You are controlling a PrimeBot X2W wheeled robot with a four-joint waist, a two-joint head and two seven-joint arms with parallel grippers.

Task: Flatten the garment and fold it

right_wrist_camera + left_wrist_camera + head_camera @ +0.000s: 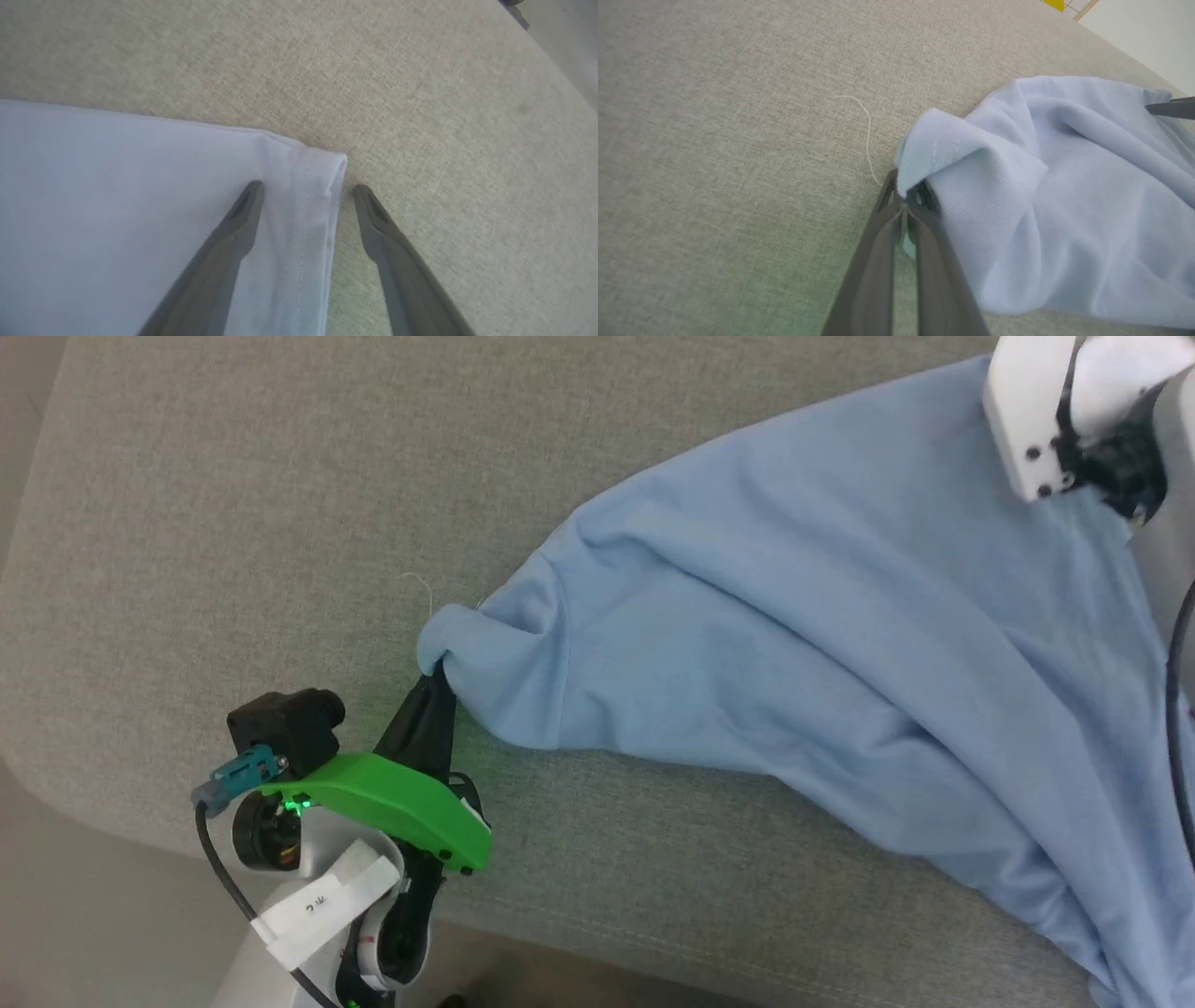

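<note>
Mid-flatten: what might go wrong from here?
The left gripper pinches only a small tip of the shirt, so a pull may slip it free. The open right gripper straddles the hem, one finger beyond the cloth; closing may miss. Cloth hanging over the cushion edge could slide off.

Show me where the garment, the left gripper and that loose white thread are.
garment (pixel 840 616): head view, smooth middle of the cloth.
left gripper (pixel 903 203): left wrist view, between the fingertips, shut on the garment's edge.
white thread (pixel 869 135): left wrist view, middle of its length.
</note>
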